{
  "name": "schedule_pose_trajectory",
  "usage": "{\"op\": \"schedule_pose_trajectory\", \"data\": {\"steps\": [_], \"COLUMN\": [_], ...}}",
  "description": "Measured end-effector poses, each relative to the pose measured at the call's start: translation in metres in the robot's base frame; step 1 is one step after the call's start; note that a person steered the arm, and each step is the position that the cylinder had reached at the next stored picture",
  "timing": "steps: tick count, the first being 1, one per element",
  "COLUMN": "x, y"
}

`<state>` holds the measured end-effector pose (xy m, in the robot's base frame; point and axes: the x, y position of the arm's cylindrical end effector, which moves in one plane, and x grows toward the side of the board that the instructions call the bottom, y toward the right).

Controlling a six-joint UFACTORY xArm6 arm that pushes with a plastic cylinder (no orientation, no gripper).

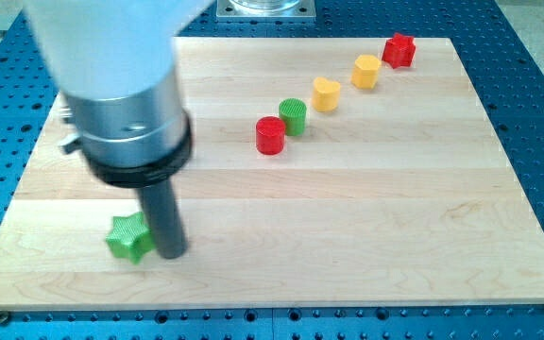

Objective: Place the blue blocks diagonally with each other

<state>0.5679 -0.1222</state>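
No blue block shows in the camera view; the arm's wide grey body hides much of the board's upper left. My tip rests on the board at the lower left, touching or almost touching the right side of a green star block. A diagonal row of blocks runs from the middle up to the view's top right: a red cylinder, a green cylinder, a yellow heart-like block, a yellow block and a red star-like block.
The wooden board lies on a blue perforated table. A metal mount stands at the view's top beyond the board's far edge.
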Motion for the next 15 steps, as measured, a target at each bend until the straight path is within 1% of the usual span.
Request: {"op": "schedule_pose_trajectory", "data": {"steps": [1,2,3,4,5,6,7,8,9,10,11,12,13,14,15], "x": [0.000,-0.007,-0.044,-0.019,-0.016,-0.040,-0.116,-0.142,-0.122,-0.116,-0.098,-0.083,-0.070,-0.049,-0.008], "y": [-0.055,-0.047,-0.047,-0.085,-0.078,-0.125,-0.101,-0.065,-0.001,0.020,0.000,-0.003,0.039,0.048,0.038]}}
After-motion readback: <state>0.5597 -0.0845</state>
